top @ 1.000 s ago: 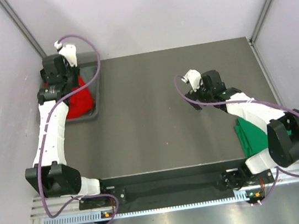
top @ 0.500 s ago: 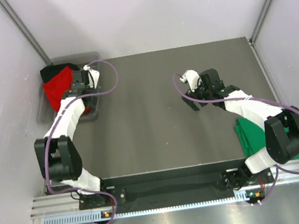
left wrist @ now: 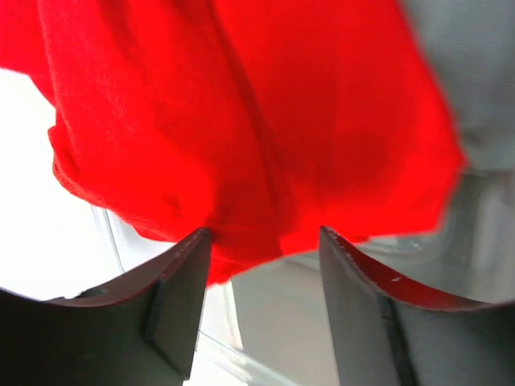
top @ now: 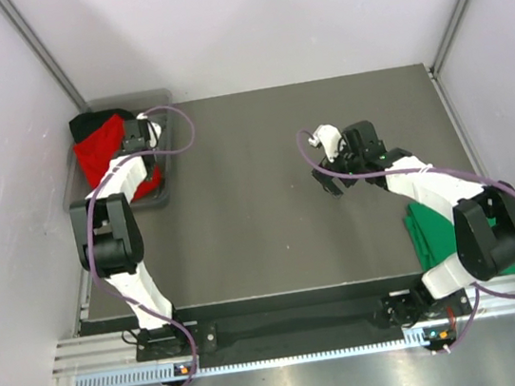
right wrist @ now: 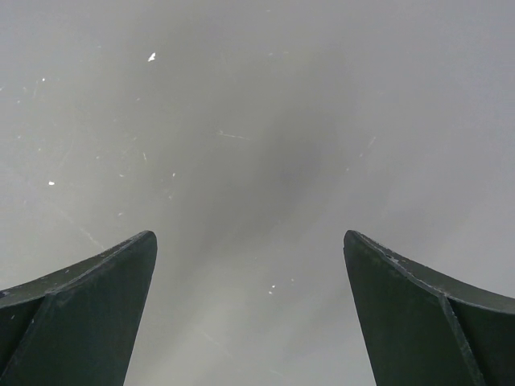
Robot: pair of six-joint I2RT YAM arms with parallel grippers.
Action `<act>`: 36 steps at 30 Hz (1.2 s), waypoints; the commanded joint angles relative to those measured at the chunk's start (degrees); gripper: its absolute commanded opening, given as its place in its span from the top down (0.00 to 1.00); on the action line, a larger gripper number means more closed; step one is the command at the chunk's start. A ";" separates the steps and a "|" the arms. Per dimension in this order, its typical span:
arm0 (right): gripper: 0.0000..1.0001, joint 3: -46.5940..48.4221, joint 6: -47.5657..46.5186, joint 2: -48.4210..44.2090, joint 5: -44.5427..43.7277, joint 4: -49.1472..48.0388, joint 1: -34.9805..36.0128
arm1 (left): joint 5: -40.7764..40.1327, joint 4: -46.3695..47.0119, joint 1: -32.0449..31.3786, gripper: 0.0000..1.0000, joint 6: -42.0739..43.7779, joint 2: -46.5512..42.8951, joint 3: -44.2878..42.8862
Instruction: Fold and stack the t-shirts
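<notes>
top external: one folded, two left

at the near right of the tabletop (top: 262,154) the green t-shirt (top: 431,236) is laid flat, apparently folded. the red t-shirt (top: 98,148) is heaped in the far-left bin (top: 164,198), unfolded. left gripper (left wrist: 264,241) fingers are parted at its cloth, unclenched; right gripper (right wrist: 249,241) fingers are spread, empty.

Left arm (top: 113,189) and right arm (top: 429,186): white shells, black joint housings, looping purple cables (top: 190,126). Right gripper (right wrist: 249,236): dark tapered fingers (right wrist: 80,305), possibly green-tinted.
</notes>
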State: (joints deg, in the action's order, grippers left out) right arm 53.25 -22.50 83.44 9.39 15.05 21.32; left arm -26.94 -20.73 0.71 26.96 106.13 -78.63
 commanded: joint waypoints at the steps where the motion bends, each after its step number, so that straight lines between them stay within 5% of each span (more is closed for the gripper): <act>1: 0.00 0.27 -0.70 0.76 1.77 -0.72 -0.14 | -3.38 4.99 1.57 0.41 1.34 1.97 -2.75; 4: 0.00 0.27 -0.79 0.85 1.95 -0.55 -0.23 | -4.00 6.05 2.10 0.52 0.73 2.86 -3.37; 7: 0.00 0.10 -0.88 0.94 2.04 -0.55 -0.14 | -3.47 6.58 2.19 0.74 -0.24 2.07 -3.02; 9: 0.00 0.01 -0.79 1.11 2.04 -0.55 -0.40 | -3.30 6.49 2.19 0.98 -1.03 1.10 -2.93; 10: 0.00 0.01 -0.79 1.20 2.13 -0.37 -0.49 | -3.03 6.23 2.19 1.00 -1.47 0.75 -3.02; 26: 0.00 -1.40 -2.55 3.92 -1.83 -2.57 -0.76 | 17.62 -10.37 -2.36 1.00 -14.21 -26.75 0.32; 32: 0.00 -1.40 -2.90 5.86 -2.79 -2.39 -0.93 | 22.53 -12.76 -11.76 1.00 -14.04 -28.08 -12.93; 36: 0.01 -1.75 -3.25 5.07 -4.38 -3.18 -1.11 | 30.78 -16.35 -16.26 1.00 -15.88 -24.49 -29.88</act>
State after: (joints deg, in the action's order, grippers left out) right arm 51.72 -24.64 89.01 6.48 14.55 20.82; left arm -5.15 -38.09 -13.04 13.39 81.23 -96.53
